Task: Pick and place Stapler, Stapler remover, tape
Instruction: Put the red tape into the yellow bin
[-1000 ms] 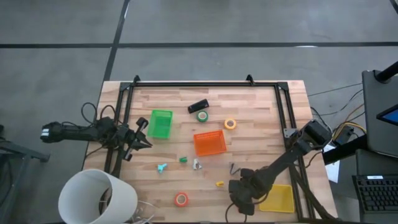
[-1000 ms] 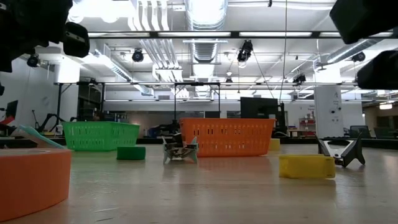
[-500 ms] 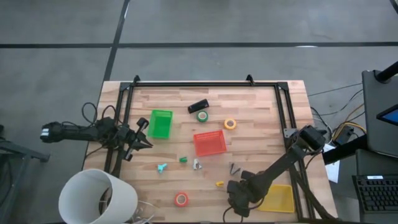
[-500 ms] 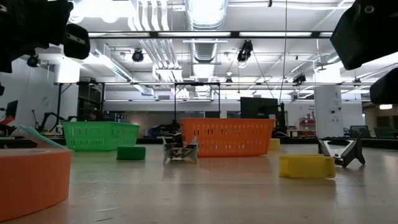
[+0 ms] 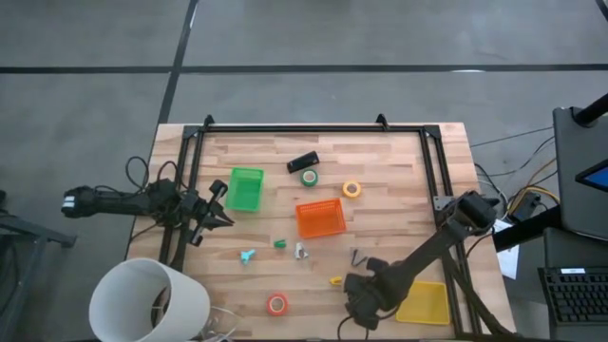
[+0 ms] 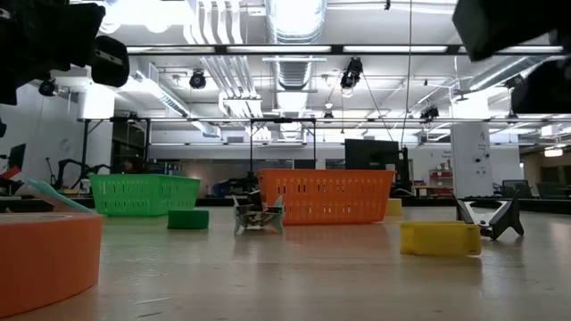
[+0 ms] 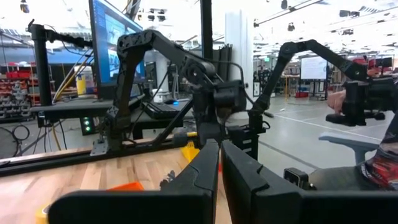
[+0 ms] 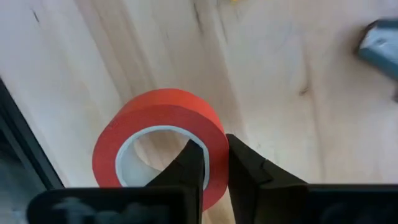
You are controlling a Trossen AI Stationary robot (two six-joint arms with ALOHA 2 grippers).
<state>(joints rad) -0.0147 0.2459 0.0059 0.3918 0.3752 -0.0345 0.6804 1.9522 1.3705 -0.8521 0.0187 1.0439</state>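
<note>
The black stapler (image 5: 302, 161) lies at the far middle of the table beside a green tape roll (image 5: 309, 177). An orange-yellow tape roll (image 5: 352, 189) lies to their right. A red tape roll (image 5: 276, 304) lies flat near the front edge (image 8: 158, 143). A dark stapler remover (image 5: 356, 256) stands right of centre. My right gripper (image 5: 356, 296) hovers shut to the right of the red roll and raised above the table; in its wrist view (image 8: 216, 163) a second red tape roll is held between the fingertips. My left gripper (image 5: 217, 202) waits shut at the table's left edge.
A green bin (image 5: 245, 188), an orange bin (image 5: 320, 218) and a yellow bin (image 5: 425, 302) stand on the table. Small pieces lie between them: teal (image 5: 247, 256), green (image 5: 280, 244), silvery (image 5: 301, 251), yellow (image 5: 335, 281). A black frame rail (image 5: 304, 128) rims the tabletop.
My right gripper has edged a little toward the table's left edge, nearer the red tape roll on the table. That roll and the other things there have stayed where they were.
</note>
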